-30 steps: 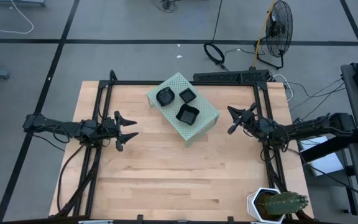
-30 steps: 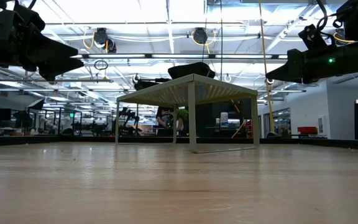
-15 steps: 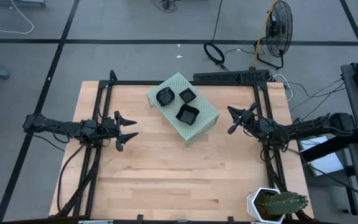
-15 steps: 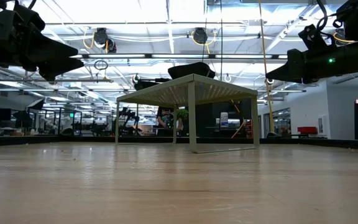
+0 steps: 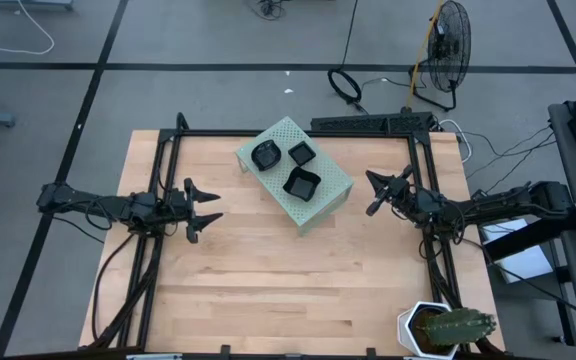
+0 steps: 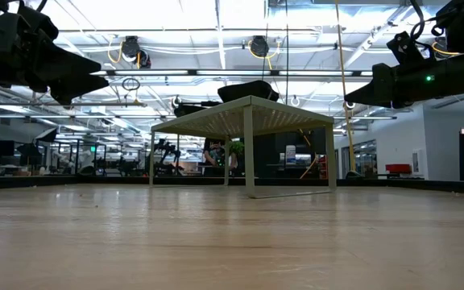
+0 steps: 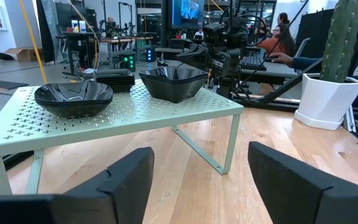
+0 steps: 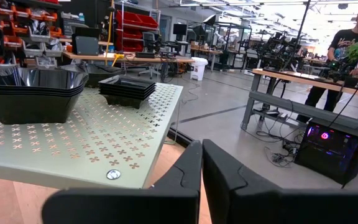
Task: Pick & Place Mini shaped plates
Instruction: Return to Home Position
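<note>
From above: mini shaped plates (image 5: pixel 299 183) in three black stacks on top of the pale green shelf (image 5: pixel 330 192). Wavy-edged stack (image 5: pixel 303 186) near the shelf's middle, round stack (image 5: pixel 265 154) and small square stack (image 5: pixel 301 152) side by side toward its far end. Left gripper (image 5: pixel 215 205): hangs well to the left of the shelf, released, fingers spread, empty. Right gripper (image 5: pixel 372 192): hangs off the shelf's right side, apart from it. Cactus pot (image 5: pixel 438 328): well clear of the shelf, toward the near right.

From table height: shelf (image 6: pixel 244 113) on thin legs, dark plates showing above its top. Arms high on either side of the shelf, off the wood.

Past the left wrist: fingers (image 7: pixel 123 180) wide apart with nothing between. Shelf ahead, carrying the round stack (image 7: pixel 73 96), the small squares behind it, the wavy-edged stack alongside.

Past the right wrist: fingers (image 8: pixel 182 180) clenched almost together, gripping nothing. Shelf corner just ahead, bearing the wavy-edged and small square stacks. Person (image 8: pixel 347 50) standing far beyond the shelf.
</note>
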